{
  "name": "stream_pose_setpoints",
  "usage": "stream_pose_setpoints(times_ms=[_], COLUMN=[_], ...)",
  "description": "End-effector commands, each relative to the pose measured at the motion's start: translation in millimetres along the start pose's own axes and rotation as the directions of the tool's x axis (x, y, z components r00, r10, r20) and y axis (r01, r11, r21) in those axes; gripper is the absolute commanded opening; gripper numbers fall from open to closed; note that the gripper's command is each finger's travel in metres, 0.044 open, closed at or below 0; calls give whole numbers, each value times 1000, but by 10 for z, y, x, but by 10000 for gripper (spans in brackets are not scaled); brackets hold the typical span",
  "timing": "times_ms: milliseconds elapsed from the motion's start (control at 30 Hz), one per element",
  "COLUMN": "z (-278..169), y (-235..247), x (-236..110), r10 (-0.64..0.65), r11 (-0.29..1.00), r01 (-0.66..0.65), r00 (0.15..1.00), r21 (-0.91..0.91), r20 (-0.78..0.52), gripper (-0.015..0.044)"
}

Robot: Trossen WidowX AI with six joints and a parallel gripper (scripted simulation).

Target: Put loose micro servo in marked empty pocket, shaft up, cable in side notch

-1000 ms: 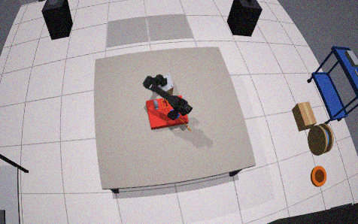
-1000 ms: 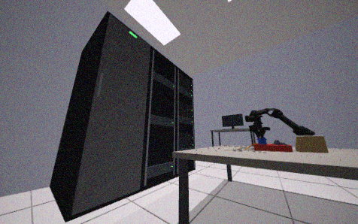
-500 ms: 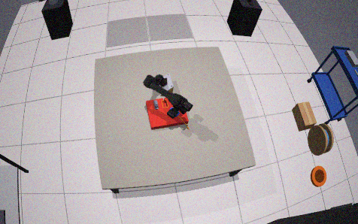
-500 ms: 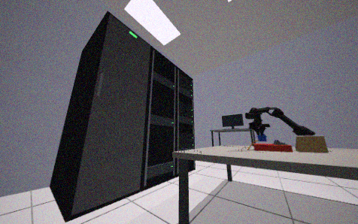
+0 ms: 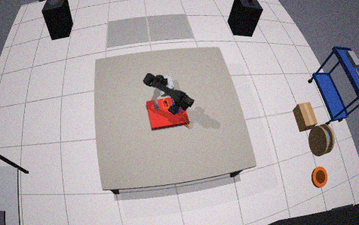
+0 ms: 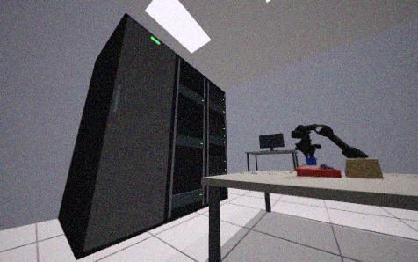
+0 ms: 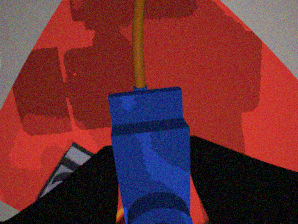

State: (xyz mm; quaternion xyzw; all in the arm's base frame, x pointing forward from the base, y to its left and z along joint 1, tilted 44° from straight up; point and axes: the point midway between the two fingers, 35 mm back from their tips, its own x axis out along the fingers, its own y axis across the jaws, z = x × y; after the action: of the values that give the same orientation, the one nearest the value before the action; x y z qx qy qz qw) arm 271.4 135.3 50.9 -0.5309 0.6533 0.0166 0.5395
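My gripper [image 5: 175, 109] [image 6: 311, 156] [image 7: 150, 151] is shut on the blue micro servo [image 5: 178, 110] [image 6: 311, 161] [image 7: 149, 149] and holds it a little above the red deck [image 5: 162, 121] [image 6: 318, 172] [image 7: 220, 63]. In the wrist view the servo's round output shaft end faces the camera. Its orange cable [image 7: 139, 23] [image 5: 185, 119] hangs down toward the deck. An orange-outlined pocket [image 5: 166, 103] shows on the deck's far part, just left of the gripper. The deck lies near the middle of the grey table [image 5: 132, 158] [image 6: 307, 182]. Whether the servo is exactly over the pocket I cannot tell.
A tall black server rack [image 6: 132, 145] stands to the left of the table. Two black boxes [image 5: 57, 16] [image 5: 244, 15] stand on the floor beyond it. A blue cart [image 5: 337, 81], a cardboard box [image 5: 305, 116], a spool [image 5: 321, 140] and an orange ring [image 5: 319, 176] are on the floor to the right.
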Motion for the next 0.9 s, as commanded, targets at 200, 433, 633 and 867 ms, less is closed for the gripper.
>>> stream_pose_setpoints(times_ms=[200,433,633,867], z=[-280,-456,-456,-456], y=[-294,-500,-500,-499], x=[-5,-4,-4,-4], r10=[0,-1,-1,-1], r11=[1000,1000,994,939], r01=[0,1,1,1], r00=[1000,1000,1000,1000], r21=[11,10,-108,-345], r20=[2,1,1,1], gripper=[0,0,0,0])
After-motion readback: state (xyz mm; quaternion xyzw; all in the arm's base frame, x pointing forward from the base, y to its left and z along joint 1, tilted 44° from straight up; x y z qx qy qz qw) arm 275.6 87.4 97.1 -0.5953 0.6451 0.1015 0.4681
